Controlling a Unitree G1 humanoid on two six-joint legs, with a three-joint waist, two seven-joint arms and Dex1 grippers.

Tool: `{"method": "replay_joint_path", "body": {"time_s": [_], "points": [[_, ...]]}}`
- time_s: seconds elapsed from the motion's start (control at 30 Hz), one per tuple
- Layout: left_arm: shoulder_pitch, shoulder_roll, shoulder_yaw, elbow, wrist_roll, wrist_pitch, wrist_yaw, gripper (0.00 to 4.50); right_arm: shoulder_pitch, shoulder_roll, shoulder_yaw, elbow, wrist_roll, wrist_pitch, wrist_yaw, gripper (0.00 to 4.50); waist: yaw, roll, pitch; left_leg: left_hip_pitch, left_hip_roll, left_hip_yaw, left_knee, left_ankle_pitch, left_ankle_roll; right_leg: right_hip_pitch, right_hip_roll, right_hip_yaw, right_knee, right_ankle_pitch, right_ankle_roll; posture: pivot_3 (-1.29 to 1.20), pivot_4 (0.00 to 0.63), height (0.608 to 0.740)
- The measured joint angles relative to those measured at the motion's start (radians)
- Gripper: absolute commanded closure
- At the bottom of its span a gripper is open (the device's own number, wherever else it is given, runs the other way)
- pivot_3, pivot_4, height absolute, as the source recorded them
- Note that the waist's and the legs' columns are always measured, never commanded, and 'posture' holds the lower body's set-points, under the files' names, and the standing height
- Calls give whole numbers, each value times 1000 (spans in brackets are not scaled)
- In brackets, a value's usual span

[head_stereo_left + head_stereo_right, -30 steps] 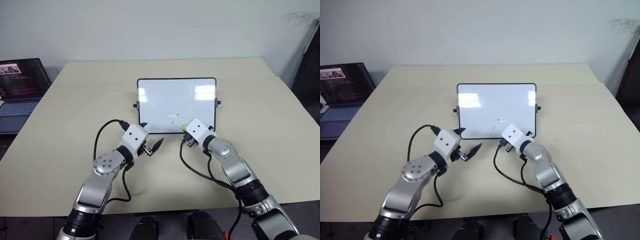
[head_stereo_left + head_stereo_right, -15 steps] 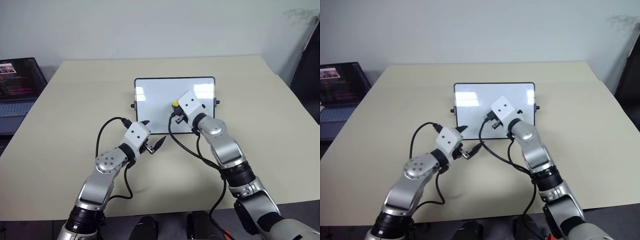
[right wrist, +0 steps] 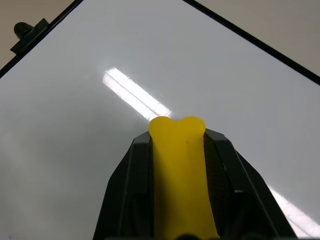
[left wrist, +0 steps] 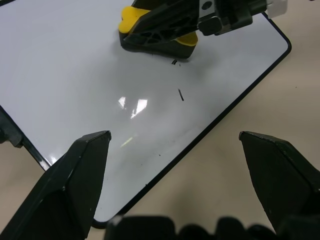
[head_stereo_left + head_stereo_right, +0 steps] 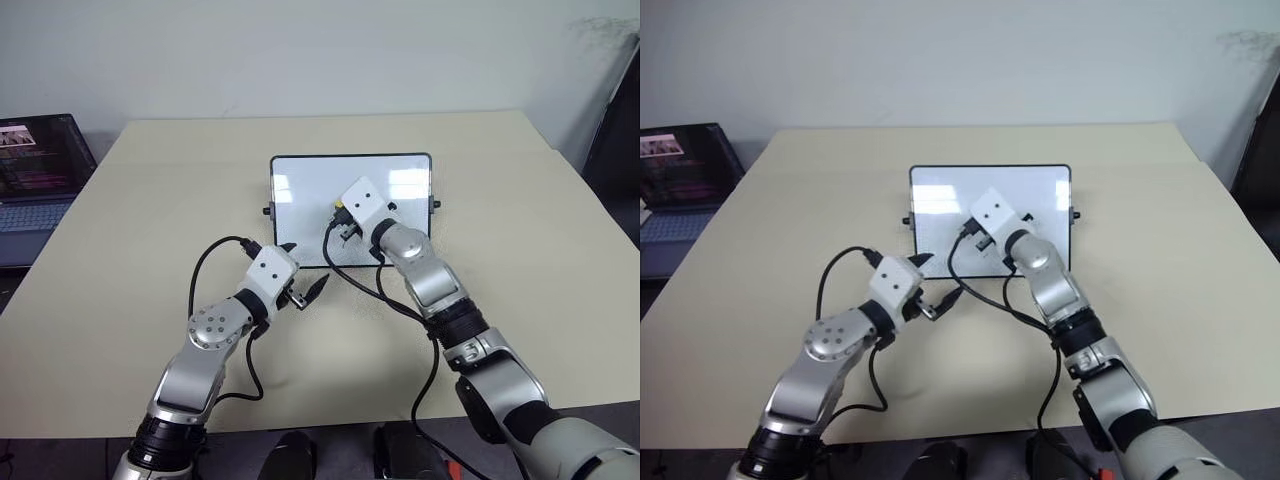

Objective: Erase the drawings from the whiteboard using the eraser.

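The whiteboard (image 5: 300, 195) stands at a slant at the middle of the tan table, its black frame and side knobs in sight. My right gripper (image 5: 339, 211) is over the board's middle, shut on the yellow eraser (image 3: 179, 165), whose dark underside (image 4: 160, 46) rests on the white surface. Thin black strokes of the drawings (image 4: 180, 94) show on the board right beside the eraser. My left gripper (image 5: 305, 268) hovers open at the board's near left corner with nothing between its fingers (image 4: 80, 170).
An open laptop (image 5: 35, 165) sits off the table's left side. A dark object (image 5: 615, 130) stands past the right edge. Black cables (image 5: 215, 255) loop from both wrists over the near table. Bare tabletop (image 5: 520, 220) surrounds the board.
My right gripper has carried the eraser from the board's near edge up and leftward to its middle. The left arm has stayed put.
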Motion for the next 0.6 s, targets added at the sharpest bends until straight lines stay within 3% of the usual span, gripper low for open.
{"method": "replay_joint_path", "body": {"time_s": [0.3,0.6], "points": [[-2,0,1,6,1,-6,-1,0,189,-74,35,-184,-25,39,38,3434,4,0,0,4,-1,-1,0,0,0,5,0,-1,-1,0,0,0,150,740],[-6,0,1,9,1,-9,-3,0,277,-153,29,-296,-28,116,67,3434,4,-1,-1,7,0,0,0,1,0,7,0,0,0,0,1,0,150,740]]}}
